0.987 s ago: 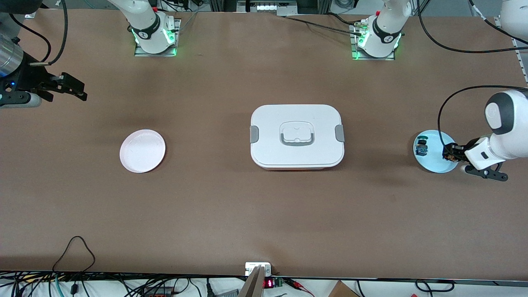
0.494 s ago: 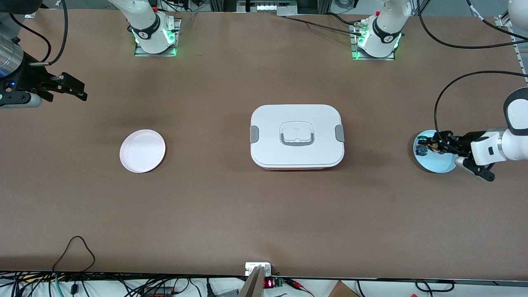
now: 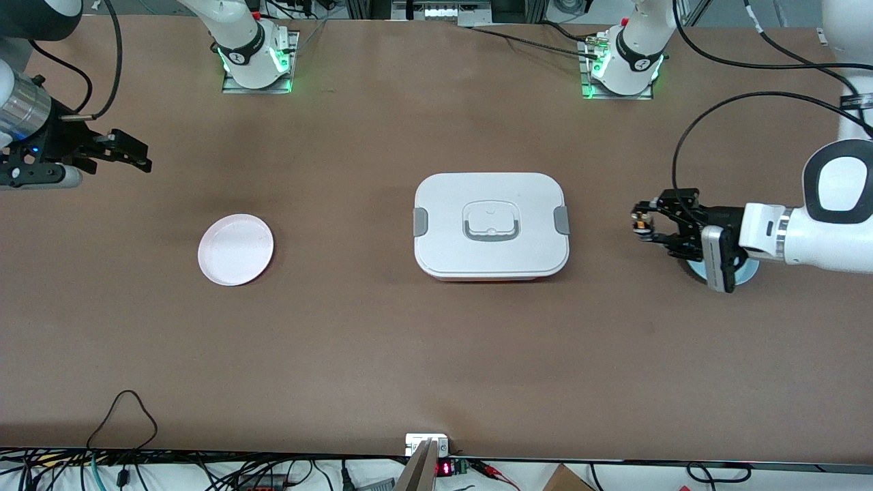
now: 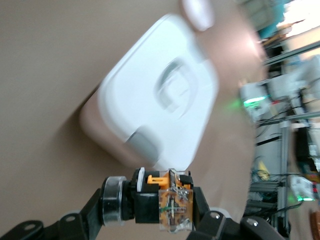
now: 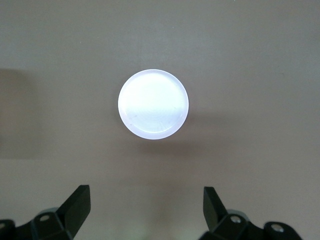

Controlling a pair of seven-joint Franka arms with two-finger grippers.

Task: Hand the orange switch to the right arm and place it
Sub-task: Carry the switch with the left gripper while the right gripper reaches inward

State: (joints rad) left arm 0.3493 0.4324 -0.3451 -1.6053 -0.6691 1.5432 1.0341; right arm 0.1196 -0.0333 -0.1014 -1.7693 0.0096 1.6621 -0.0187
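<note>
My left gripper [image 3: 642, 227] is shut on the orange switch [image 3: 640, 225] and holds it above the table between the white box and the light blue plate [image 3: 749, 272]. In the left wrist view the switch [image 4: 172, 204] lies crosswise between the fingers, orange body and black barrel showing. My right gripper [image 3: 134, 153] is open and empty above the table at the right arm's end. Its wrist view shows both fingertips [image 5: 80, 201] spread wide, with the pink plate [image 5: 153, 104] below. The pink plate [image 3: 235, 249] is bare.
A white lidded box [image 3: 491, 225] with grey latches stands mid-table; it also shows in the left wrist view [image 4: 155, 110]. The blue plate is mostly hidden under my left wrist, and the blue-green switch is out of sight. Cables run along the table's near edge.
My left gripper has lifted off the blue plate with the orange switch and moved toward the white box. My right gripper has stayed in about the same place.
</note>
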